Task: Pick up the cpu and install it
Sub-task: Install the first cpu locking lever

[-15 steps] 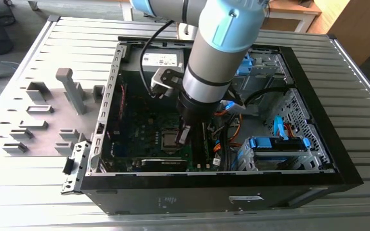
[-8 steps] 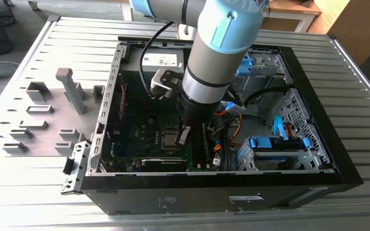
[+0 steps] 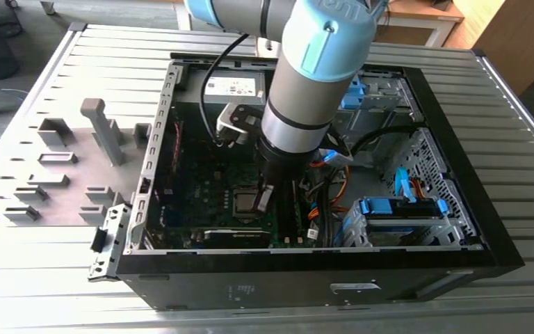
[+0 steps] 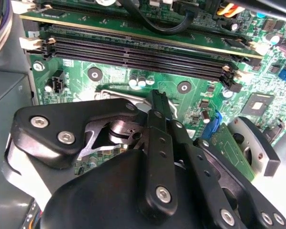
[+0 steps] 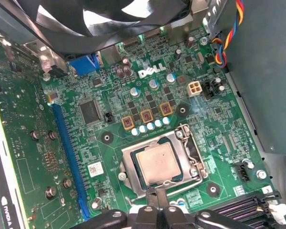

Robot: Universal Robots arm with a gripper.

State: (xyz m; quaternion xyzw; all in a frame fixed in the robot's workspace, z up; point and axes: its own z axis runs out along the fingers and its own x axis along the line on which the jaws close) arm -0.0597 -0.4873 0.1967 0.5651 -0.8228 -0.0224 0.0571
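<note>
The cpu (image 5: 156, 162), a small square chip with a silvery-grey top, lies flat in the motherboard socket (image 5: 193, 152), whose metal frame surrounds it. My gripper (image 5: 157, 194) hangs just beside the socket's edge, fingers pressed together with nothing between them. In the second wrist view the gripper (image 4: 157, 98) has its tips over the socket frame (image 4: 128, 98). In the exterior view the gripper (image 3: 265, 202) is down inside the open computer case (image 3: 452, 243), beside the socket (image 3: 245, 202).
Memory slots (image 4: 138, 52) run close beside the socket. A black fan (image 5: 114, 19) and a blue slot (image 5: 69, 157) lie around it. The case also holds a grey power supply (image 3: 234, 87), coloured cables (image 3: 327, 188) and blue drive brackets (image 3: 402, 209). Grey holder blocks (image 3: 53, 160) stand on the table.
</note>
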